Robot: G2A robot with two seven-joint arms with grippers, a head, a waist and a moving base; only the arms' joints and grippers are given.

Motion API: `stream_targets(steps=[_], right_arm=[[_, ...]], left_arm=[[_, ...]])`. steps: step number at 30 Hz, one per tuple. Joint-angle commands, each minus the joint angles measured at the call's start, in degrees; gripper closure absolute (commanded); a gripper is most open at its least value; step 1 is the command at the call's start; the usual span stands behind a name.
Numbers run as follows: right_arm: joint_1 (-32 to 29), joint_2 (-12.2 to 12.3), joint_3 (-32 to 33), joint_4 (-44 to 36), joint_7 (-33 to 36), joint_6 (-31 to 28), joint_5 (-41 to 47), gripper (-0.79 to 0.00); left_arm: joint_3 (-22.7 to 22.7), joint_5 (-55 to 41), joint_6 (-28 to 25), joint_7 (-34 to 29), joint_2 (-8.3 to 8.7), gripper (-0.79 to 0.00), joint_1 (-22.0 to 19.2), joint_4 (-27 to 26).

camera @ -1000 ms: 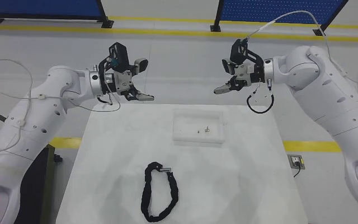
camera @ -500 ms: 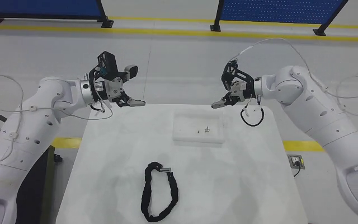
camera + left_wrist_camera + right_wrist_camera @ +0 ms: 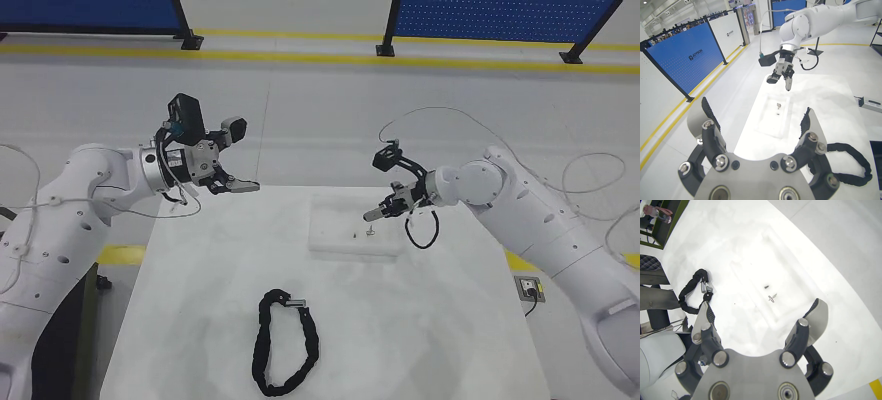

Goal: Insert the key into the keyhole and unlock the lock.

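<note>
A small silver key point(image 3: 369, 231) point(image 3: 779, 105) point(image 3: 772, 298) lies inside a shallow white tray point(image 3: 330, 243) point(image 3: 791, 306) at the back middle of the white table. A black sleeved chain lock point(image 3: 285, 340) point(image 3: 691, 289) point(image 3: 849, 166) lies in a loop at the front middle, its metal cylinder point(image 3: 703, 287) at the loop's far end. My right gripper point(image 3: 378, 212) point(image 3: 780, 83) point(image 3: 761, 308) hangs open well above the tray's right end, high over the key. My left gripper point(image 3: 240, 185) point(image 3: 757, 111) is open, above the table's back left corner.
A small dark speck point(image 3: 766, 287) lies in the tray beside the key. Blue barrier panels point(image 3: 90, 15) stand on the floor behind. A small grey box point(image 3: 529, 289) sits on the floor right of the table. A green-framed stand point(image 3: 660, 224) is off the table's left side.
My right gripper has come down and inward from behind the table's back edge to well above the tray and key. My left gripper has barely moved.
</note>
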Motion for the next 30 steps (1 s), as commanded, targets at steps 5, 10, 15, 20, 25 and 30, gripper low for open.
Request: stream_targets(steps=[5, 10, 15, 20, 25, 30], right_arm=[[-2.6, -1.0, 0.3, 1.2, 0.5, 9.0, 3.7, -0.785], [-4.6, -2.3, 0.3, 3.4, 0.9, 16.9, 7.3, -0.785], [-4.7, -2.4, 0.3, 3.6, 0.9, 17.3, 7.6, -0.785], [-4.7, -2.4, 0.3, 3.6, 0.9, 17.3, 7.6, -0.785], [-4.7, -2.4, 0.3, 3.6, 0.9, 17.3, 7.6, -0.785], [-4.7, -2.4, 0.3, 3.6, 0.9, 17.3, 7.6, -0.785]], left_arm=[[-0.3, -0.3, 0.0, -0.3, 0.15, -0.785, 0.3, 0.0], [-0.3, -0.3, 0.0, -0.3, 0.15, -0.785, 0.3, 0.0], [-0.3, -0.3, 0.0, -0.3, 0.15, -0.785, 0.3, 0.0], [-0.3, -0.3, 0.0, -0.3, 0.15, -0.785, 0.3, 0.0], [-0.3, -0.3, 0.0, -0.3, 0.15, -0.785, 0.3, 0.0], [-0.3, -0.3, 0.0, -0.3, 0.15, -0.785, 0.3, 0.0]])
